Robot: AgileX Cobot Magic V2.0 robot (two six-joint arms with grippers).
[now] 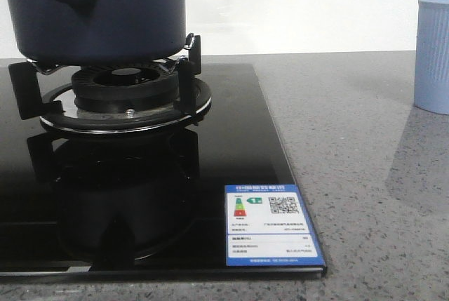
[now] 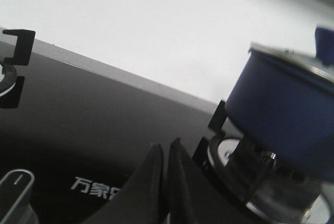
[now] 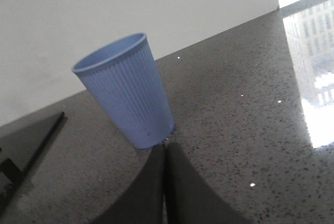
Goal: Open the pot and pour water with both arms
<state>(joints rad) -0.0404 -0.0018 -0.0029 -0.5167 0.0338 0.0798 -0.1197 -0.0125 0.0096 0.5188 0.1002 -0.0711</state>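
Front view: pot (image 1: 98, 10) seated on burner grate (image 1: 186, 69) of black glass hob (image 1: 231, 146), lid rim and blue knob glimpsed only in left wrist view, ribbed cup (image 1: 433, 55) well apart on grey counter (image 1: 365, 175). Left gripper (image 2: 165, 153) and right gripper (image 3: 166, 153) both clenched, grasping nothing. Next, judged: part left jaws first, approach lid knob from above, lift straight up to avoid dragging pot off grate.

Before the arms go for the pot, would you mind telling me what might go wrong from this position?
1. The pot sits raised on the burner's prongs; a sideways nudge could slide it off them.
2. The cup stands right by the closed right gripper, so a careless first move could tip it.
3. The left gripper is closed too; it must open before taking the lid, or it may just push it.
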